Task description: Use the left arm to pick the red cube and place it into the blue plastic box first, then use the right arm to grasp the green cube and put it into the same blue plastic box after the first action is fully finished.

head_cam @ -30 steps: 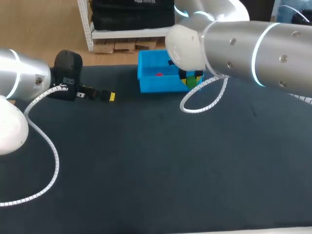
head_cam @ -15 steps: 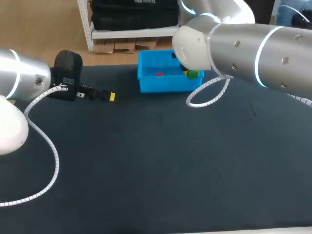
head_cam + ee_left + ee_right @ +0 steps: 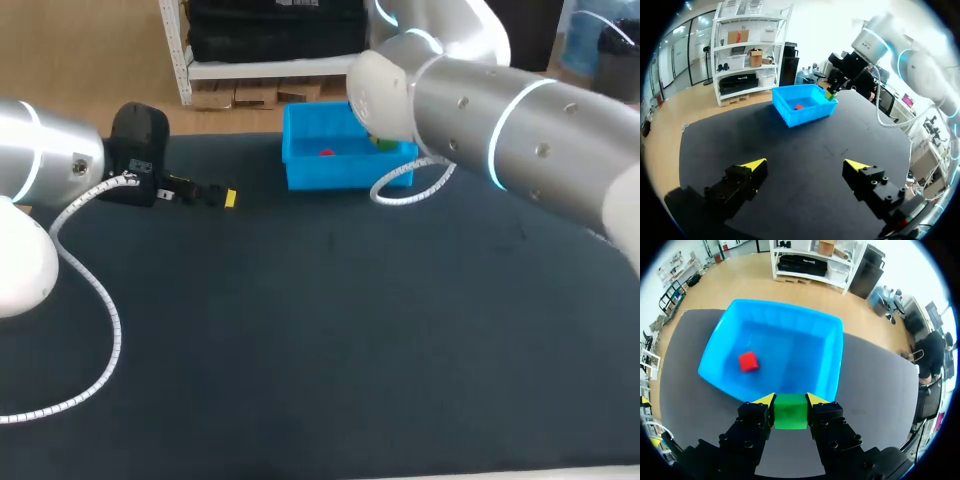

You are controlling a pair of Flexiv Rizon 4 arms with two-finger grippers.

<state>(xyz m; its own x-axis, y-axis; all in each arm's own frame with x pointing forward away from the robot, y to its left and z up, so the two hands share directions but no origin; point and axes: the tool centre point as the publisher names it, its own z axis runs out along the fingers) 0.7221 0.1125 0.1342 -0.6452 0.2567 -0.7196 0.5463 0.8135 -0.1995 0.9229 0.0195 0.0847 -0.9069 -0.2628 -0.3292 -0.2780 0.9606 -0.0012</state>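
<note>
Reading from the left side: locate the left gripper low over the dark table, well apart from the blue plastic box. Note jaws spread wide, with nothing between the yellow tips. Treat this arm as idle.

Moving to the middle: find the red cube lying on the floor of the box, apart from all walls and touched by no finger. Judge step one complete on that evidence.

Continuing to the right: find the right gripper above the near wall of the box, on the arm entering from the right side of the head view. Note jaws closed narrow on the green cube, one yellow tip against each of two opposite faces. Observe the cube raised clear of the table and sitting at the box rim rather than over the middle of the floor; cannot tell how high above the rim.

Status, as a judgement: step two in hand, grasp and lift done, carry nearly done. Remaining: advance a little further over the open floor, beside the red cube and not on top of it, then spread the jaws and withdraw. Watch for a release too close to the rim, likely to tip the cube off the wall and back onto the table
</note>
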